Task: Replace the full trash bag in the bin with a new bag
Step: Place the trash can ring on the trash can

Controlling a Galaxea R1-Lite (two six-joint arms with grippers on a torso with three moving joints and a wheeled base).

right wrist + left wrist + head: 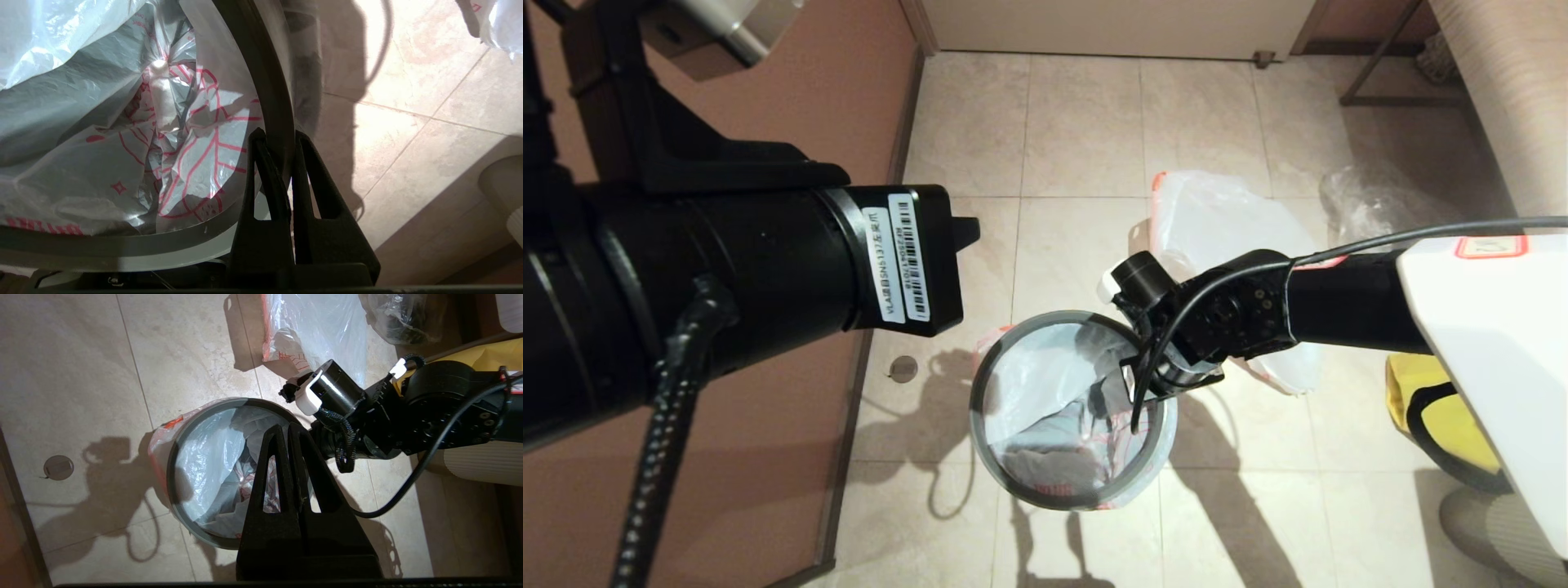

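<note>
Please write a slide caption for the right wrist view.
Right gripper fingers shut on the bin's grey rim ring over the new bag.

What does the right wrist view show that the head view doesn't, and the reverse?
Right wrist only: the right gripper pinching the grey rim ring, one finger each side, and the leaf-vein print close up. Head only: the left arm raised at the left, the full trash bag on the tiled floor behind the bin, a clear bag and a yellow sack. Both: the new bag lining the bin under the ring.
</note>
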